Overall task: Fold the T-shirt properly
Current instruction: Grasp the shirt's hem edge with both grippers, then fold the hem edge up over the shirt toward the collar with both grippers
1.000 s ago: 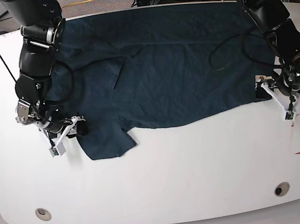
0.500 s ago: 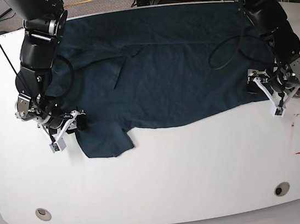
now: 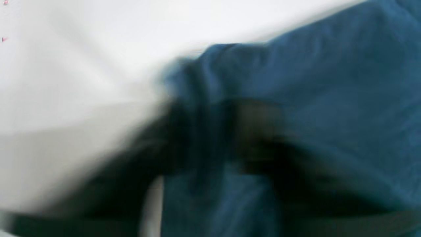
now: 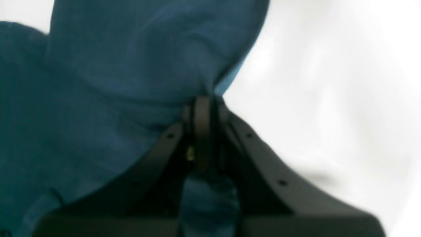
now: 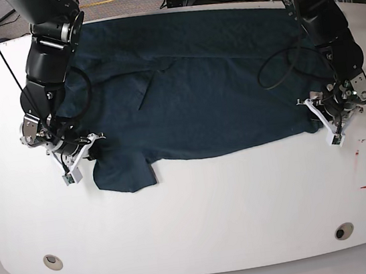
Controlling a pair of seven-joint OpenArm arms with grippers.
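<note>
White table (image 5: 199,209), unmarked teal T-shirt (image 5: 210,86)

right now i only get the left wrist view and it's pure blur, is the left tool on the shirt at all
observer: In the base view, the left tool sits right at the side edge of the dark teal cotton T-shirt. Whether it is shut on the cloth cannot be told.
operator: and the other arm
observer: The right wrist view shows the right tool shut on a bunched fold of the shirt.
operator: is the shirt lying flat
observer: It is mostly spread over the white table, with one sleeve sticking out toward the near edge, beside the right tool.
</note>
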